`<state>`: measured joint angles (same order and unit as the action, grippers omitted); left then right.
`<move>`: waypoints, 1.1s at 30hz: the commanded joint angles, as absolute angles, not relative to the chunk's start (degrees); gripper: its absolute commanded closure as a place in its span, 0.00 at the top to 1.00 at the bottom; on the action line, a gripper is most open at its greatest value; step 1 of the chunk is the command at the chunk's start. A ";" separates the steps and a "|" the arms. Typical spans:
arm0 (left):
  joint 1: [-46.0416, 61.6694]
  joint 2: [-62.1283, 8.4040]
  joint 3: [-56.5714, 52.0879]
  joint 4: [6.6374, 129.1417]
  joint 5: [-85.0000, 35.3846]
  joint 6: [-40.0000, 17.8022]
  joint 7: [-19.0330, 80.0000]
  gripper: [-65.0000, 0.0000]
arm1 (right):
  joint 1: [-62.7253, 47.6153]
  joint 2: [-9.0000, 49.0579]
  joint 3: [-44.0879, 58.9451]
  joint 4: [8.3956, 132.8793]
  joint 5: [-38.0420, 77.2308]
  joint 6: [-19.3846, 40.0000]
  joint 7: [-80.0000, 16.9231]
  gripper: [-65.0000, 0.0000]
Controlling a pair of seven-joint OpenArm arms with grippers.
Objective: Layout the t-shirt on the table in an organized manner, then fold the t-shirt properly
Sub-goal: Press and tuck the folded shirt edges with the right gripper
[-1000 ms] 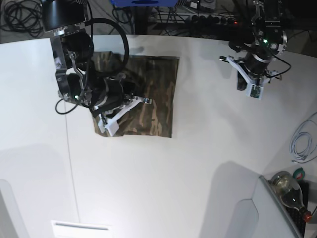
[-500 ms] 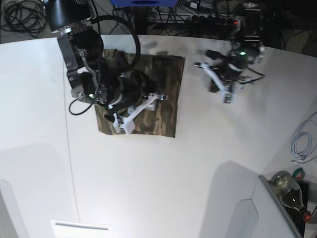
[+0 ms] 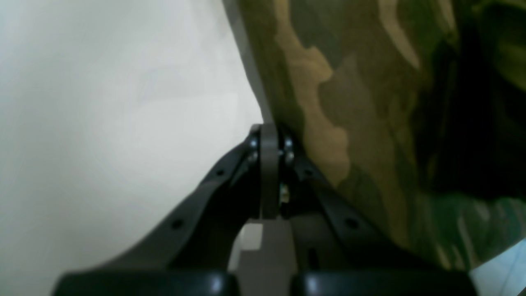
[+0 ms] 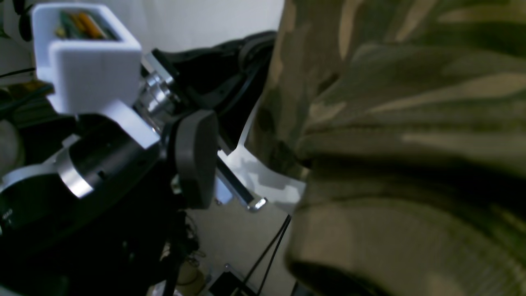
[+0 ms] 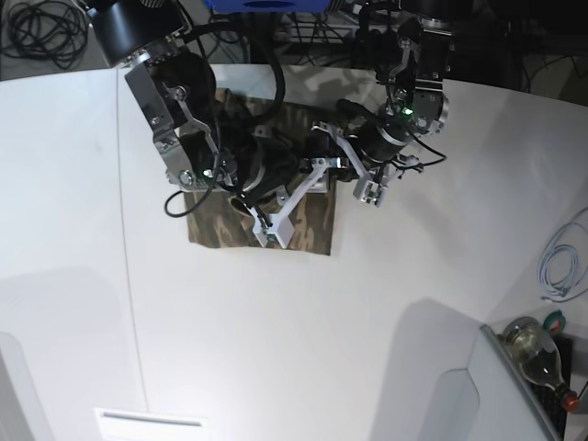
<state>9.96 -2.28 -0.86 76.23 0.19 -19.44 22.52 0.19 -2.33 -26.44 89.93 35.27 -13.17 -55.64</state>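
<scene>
- Since the earlier base pictures, the left arm has swung in from the far right of the surface (image 5: 386,303) and now reaches the shirt's right edge; the right arm has shifted rightward across the cloth.
- The shirt (image 5: 308,230) lies as a folded camouflage block on the far-middle part of the surface, largely covered by the two arms.
- Right arm: it comes down from the far left, bent over the shirt, its white tool (image 5: 280,216) low over the near right part of the cloth.
- Left arm: it slants down from the far middle, its tool (image 5: 354,175) at the shirt's right edge.
- The left wrist view alone shows the left tool's fingers (image 3: 269,164) pressed together with no gap, their tips touching the shirt's edge (image 3: 370,102); whether cloth is pinched between them cannot be told.
- The right wrist view shows draped, folded cloth (image 4: 411,144) close to the lens and the other arm's wrist beyond it; the right tool itself is hidden, so its opening cannot be told.
</scene>
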 commanded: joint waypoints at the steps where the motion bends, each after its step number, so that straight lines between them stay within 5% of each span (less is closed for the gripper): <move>1: 9.89 -2.51 -1.01 77.67 0.04 -19.47 22.11 0.00 | 1.27 -3.74 -26.77 90.86 36.26 -13.32 -55.25 0.54; 25: 13.85 -4.70 -1.71 82.86 0.04 -19.56 22.29 0.00 | 7.08 -6.81 -33.80 88.13 36.26 -13.41 -55.25 0.54; 33: 16.84 -8.22 -3.21 89.01 0.04 -19.47 22.46 0.00 | 8.13 -6.64 -35.03 89.63 36.26 -17.45 -55.34 0.54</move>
<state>16.75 -7.79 -2.81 87.70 0.25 -19.51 23.64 6.66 -5.72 -35.05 88.12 35.62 -17.63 -56.60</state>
